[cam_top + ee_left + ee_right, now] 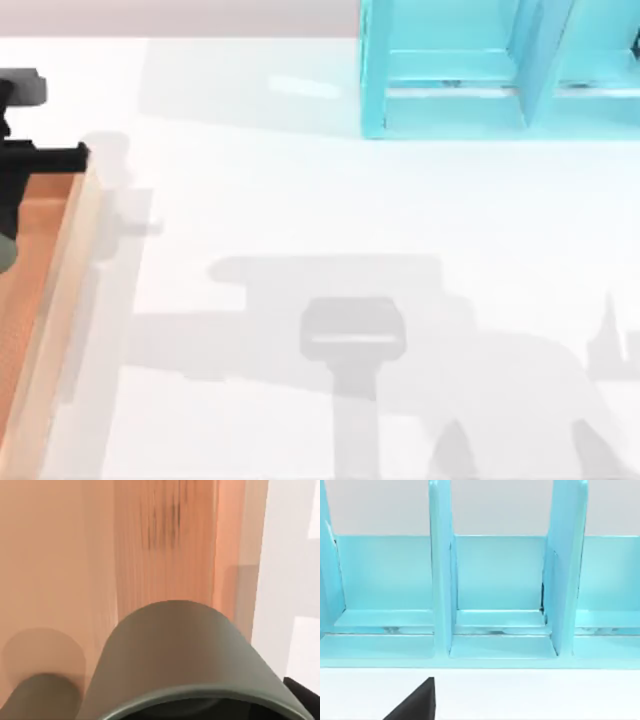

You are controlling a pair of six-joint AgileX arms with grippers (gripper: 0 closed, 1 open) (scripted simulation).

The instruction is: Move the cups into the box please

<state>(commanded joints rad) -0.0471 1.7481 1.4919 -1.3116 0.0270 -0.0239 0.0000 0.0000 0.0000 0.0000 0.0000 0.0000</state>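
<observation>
Cups first: one cup (pixel 190 655) hangs right under the left tool (pixel 40 160) above the box (pixel 60 290) at the tabletop's (pixel 350 220) far left, grip can't tell. Second cup (pixel 40 697) sits inside the box. Right tool (pixel 415 702), can't tell, faces the cyan frame (pixel 495 595).

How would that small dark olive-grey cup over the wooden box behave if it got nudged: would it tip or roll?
The small dark olive-grey round cup looks stiff and matte, so probably not slippery. Being round, tapered and handleless, it would likely roll in a curve if it tipped. Inside the shallow orange-brown wooden box, the raised rim would probably stop it.
</observation>
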